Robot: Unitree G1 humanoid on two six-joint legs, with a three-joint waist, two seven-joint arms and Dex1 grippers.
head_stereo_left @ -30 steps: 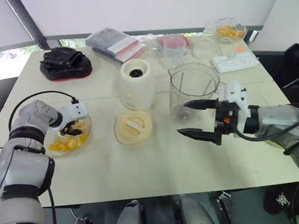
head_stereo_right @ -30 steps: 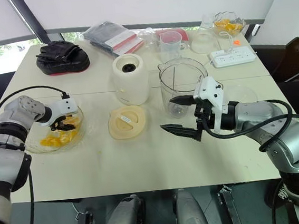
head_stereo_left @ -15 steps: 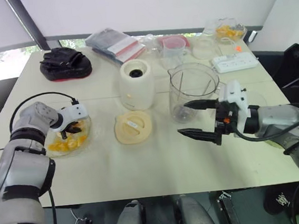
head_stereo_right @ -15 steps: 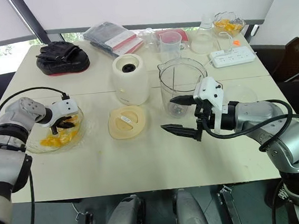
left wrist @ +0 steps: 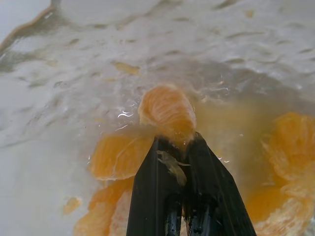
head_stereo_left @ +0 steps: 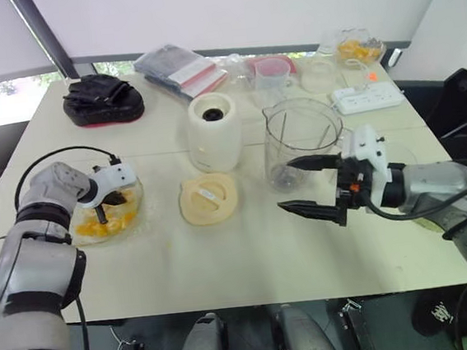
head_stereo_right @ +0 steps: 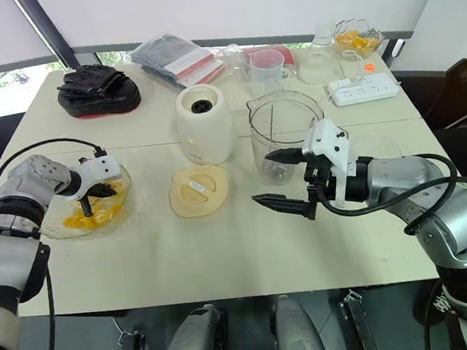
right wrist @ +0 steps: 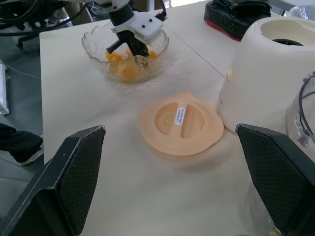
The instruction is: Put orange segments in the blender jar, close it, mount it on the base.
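Left pincer (left wrist: 175,143) sat low inside the glass bowl (head_stereo_left: 139,199) at the left side of the bench (head_stereo_left: 241,257). Its two fingers were drawn almost together, with a narrow slit between them and a shred of pulp caught in it. One orange segment (left wrist: 166,110) lay straight ahead of the tips and touched them at its near end. Its long axis ran roughly in line with the fingers. Whether the tips actually pinched that end could not be told. More orange segments (head_stereo_left: 98,228) lay loose in the bowl on either side of the pincer.

Right pincer (head_stereo_left: 284,186) hovered just beside the upper part of the blender jar (head_stereo_left: 302,135), fingers spread wide and holding nothing.

Layout: the jar stood upright and uncovered, right of centre, with no fruit visible in it. The base (head_stereo_left: 214,133) stood just to its left, and the lid (head_stereo_left: 208,198) lay flat on the bench in front of the base. Jar and bowl were well apart, with the lid and base between them.

Judgement: loading had barely begun. The left arm was the nearer one to the fruit and the right arm to the jar. The coming move depended on a carry from the bowl toward the robot's right, past the lid, up and over the jar's rim. A grip on only the tip of a wet segment was likely to slip on the way.
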